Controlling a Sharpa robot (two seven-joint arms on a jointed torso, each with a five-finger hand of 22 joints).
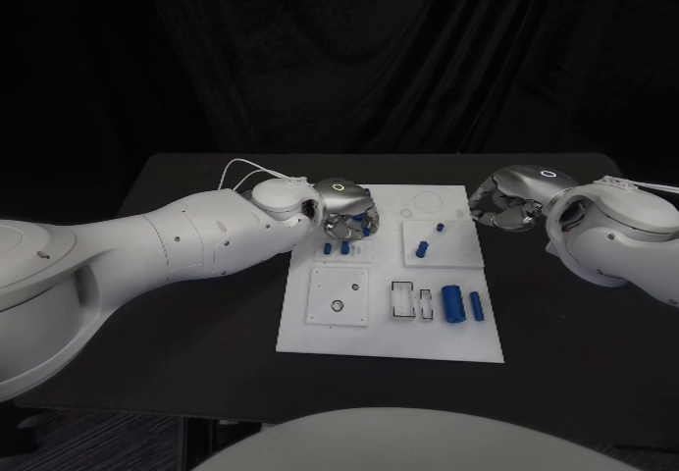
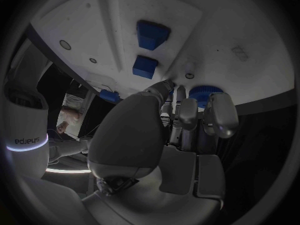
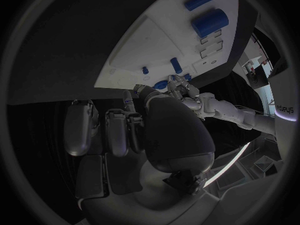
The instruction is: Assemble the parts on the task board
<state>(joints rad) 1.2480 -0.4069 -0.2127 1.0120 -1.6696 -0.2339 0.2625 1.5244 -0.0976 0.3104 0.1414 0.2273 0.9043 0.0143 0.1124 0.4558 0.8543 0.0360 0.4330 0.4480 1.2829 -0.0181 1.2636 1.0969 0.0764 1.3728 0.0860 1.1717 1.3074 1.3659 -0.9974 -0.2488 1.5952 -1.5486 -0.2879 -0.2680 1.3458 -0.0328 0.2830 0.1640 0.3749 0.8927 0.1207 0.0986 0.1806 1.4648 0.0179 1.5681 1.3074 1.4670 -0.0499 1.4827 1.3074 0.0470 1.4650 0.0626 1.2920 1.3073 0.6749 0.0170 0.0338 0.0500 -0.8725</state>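
1. The task board, a white plate, lies in the middle of the black bench.
2. The left robot hand hangs over the board's far-left corner, fingers bunched downward; in the left wrist view its fingertips touch the board beside a round blue part. Whether they pinch anything I cannot tell.
3. Two small blue blocks sit on the board just nearer than that hand.
4. The right robot hand hovers off the board's far-right edge, fingers curled in, holding nothing visible.
5. A fat blue cylinder and a thinner blue rod lie on the board's near-right part, beside two rectangular slots.
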